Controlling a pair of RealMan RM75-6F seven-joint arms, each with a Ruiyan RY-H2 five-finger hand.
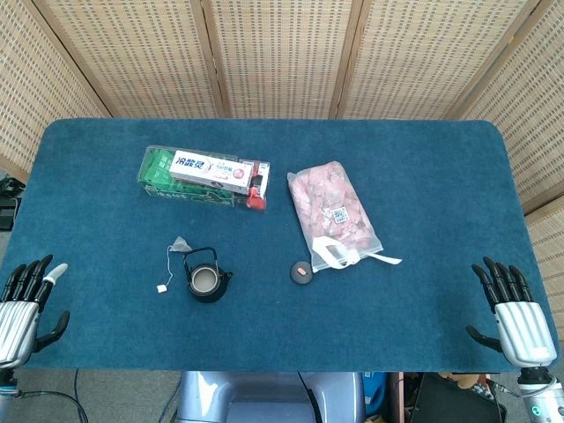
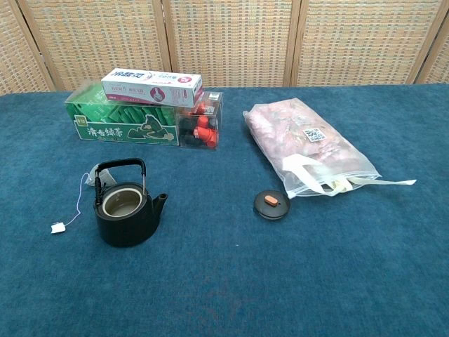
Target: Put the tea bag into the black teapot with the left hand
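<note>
The black teapot (image 1: 207, 280) (image 2: 127, 207) stands open on the blue table, its handle upright. Its round black lid (image 1: 301, 272) (image 2: 271, 204) lies apart to the right. The tea bag (image 1: 181, 244) (image 2: 90, 181) lies just behind and left of the pot, its string trailing to a small white tag (image 1: 162, 287) (image 2: 58, 227). My left hand (image 1: 24, 310) hovers at the table's near left corner with fingers spread, holding nothing. My right hand (image 1: 513, 315) hovers at the near right corner, fingers likewise apart and empty. Neither hand appears in the chest view.
A green tea box (image 1: 181, 176) (image 2: 123, 123) with a toothpaste carton (image 1: 211, 167) (image 2: 152, 86) on top lies at the back left. A clear box of red items (image 2: 200, 128) adjoins it. A clear bag of pink contents (image 1: 333, 214) (image 2: 305, 144) lies right of centre.
</note>
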